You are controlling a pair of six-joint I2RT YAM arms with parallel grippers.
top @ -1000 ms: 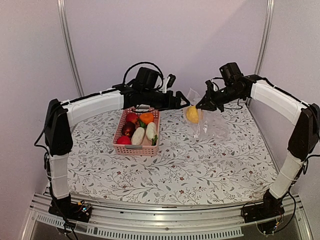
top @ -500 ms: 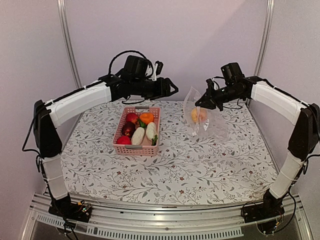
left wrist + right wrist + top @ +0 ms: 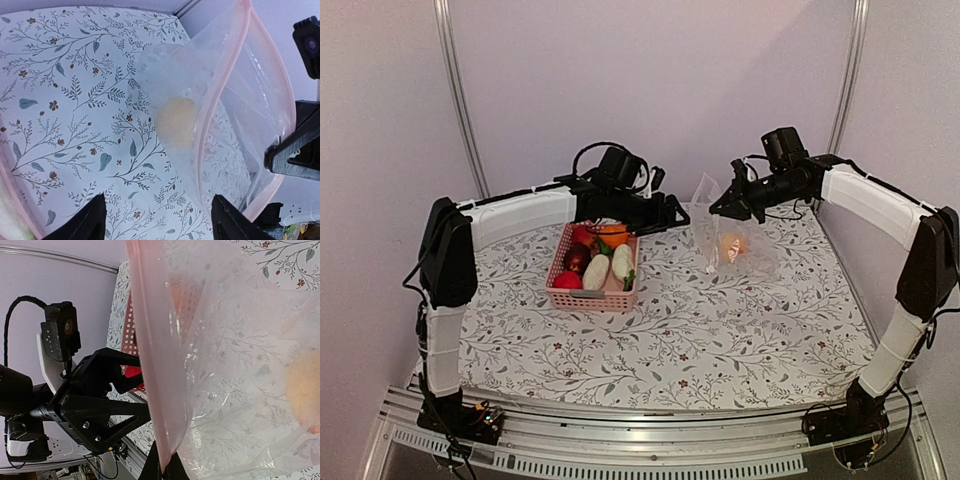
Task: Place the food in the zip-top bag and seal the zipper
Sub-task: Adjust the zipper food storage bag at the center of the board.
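Note:
The clear zip-top bag hangs from my right gripper, which is shut on its mouth edge. Its zipper shows as a pinkish strip along the gaping mouth. One yellow-orange piece of food lies inside the bag near the bottom. My left gripper is open with nothing between its fingers, just left of the bag's mouth and above the table. More food, red, orange, dark purple and white radishes, lies in the pink basket.
The flowered tablecloth covers the table. The basket stands left of centre, under the left forearm. A purple wall and two metal posts close off the back. In the right wrist view the left gripper's black fingers sit close beside the bag's rim.
The yellow piece sank deeper into the bag. The left arm rose away, then came back down beside the bag. The right gripper kept holding the rim.

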